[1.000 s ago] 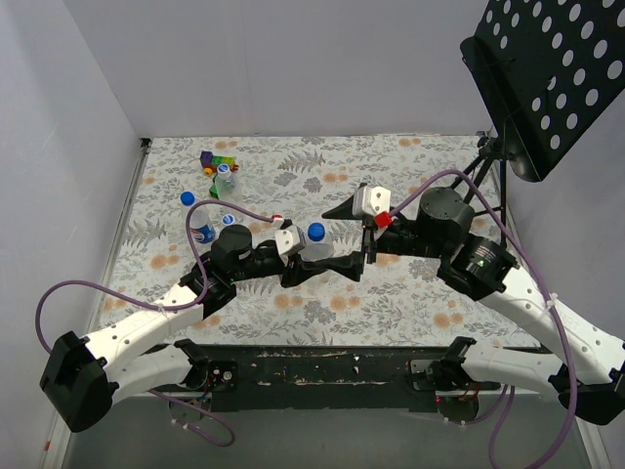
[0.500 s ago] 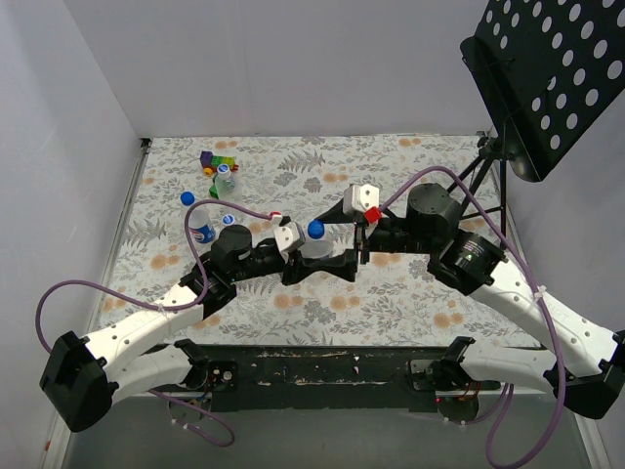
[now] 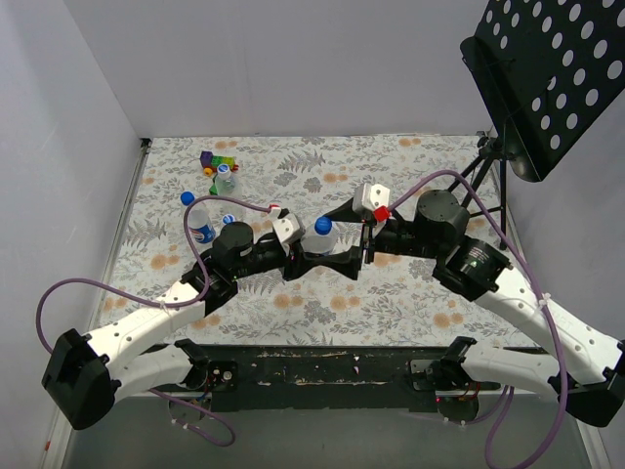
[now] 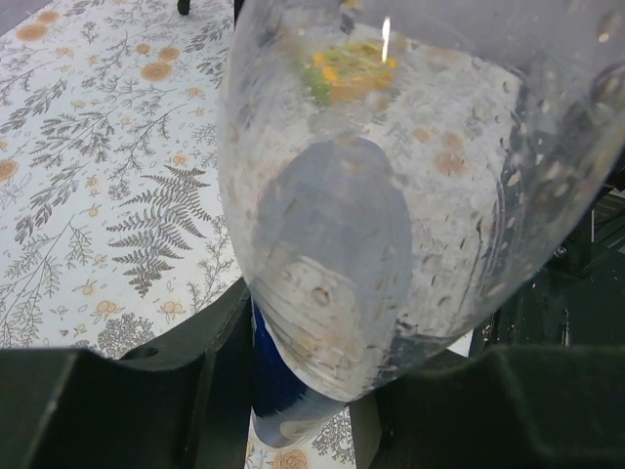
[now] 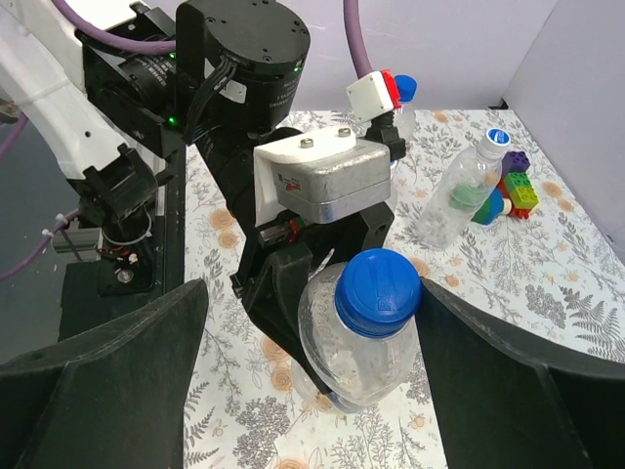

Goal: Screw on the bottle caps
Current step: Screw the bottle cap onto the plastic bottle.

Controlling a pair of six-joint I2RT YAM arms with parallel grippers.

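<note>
One bottle (image 3: pixel 317 246) is getting all the attention here. The left gripper (image 3: pixel 311 256) is clamped tight around its clear, crinkly body, roughly mid-table and a bit toward the near edge, with the neck pointing up. From the left wrist view you're looking down along the bottle's clear side, with the black fingers pressed in on both sides and the floral table (image 3: pixel 420 293) cloth behind it.

The blue cap (image 5: pixel 376 285) is sitting on the neck. Can't tell how far down the thread it is, though.

The right gripper (image 3: pixel 338 235) comes in from the right with its fingers spread wide, one on each side of the cap, not pinching anything. In the right wrist view, the finger on the right of the picture looks very close to the cap's edge, but I honestly can't tell if it's touching. The other finger is well clear.

Other stuff: a Pepsi bottle (image 3: pixel 202 230) with a blue cap on top stands off to the far left, just beyond the left arm. Further back there's a clear bottle (image 3: pixel 227 182) standing right beside a little pile of toy blocks (image 3: pixel 217 159). A black perforated music stand (image 3: pixel 557 68) hangs over the far right corner.
</note>
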